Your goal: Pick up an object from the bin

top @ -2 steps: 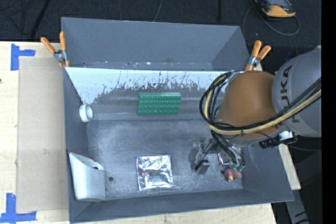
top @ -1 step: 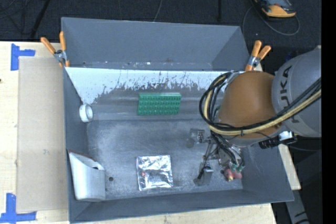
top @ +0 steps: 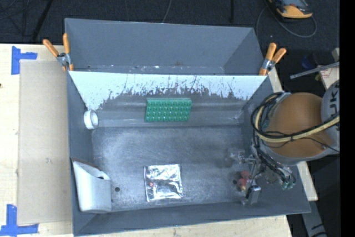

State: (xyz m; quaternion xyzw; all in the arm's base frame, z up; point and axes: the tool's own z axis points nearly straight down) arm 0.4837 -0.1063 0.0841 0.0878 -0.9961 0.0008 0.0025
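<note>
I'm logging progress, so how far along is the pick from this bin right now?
Done: nothing looks picked; the green studded plate, foil packet, white cup and small white roll all lie on the bin floor. In hand: the tool sits low in the bin's lower right corner, apart from them. Left: grasp one thing and lift it out.

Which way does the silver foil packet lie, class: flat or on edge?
Flat: the silver foil packet shows its whole crinkled face upward.
</note>
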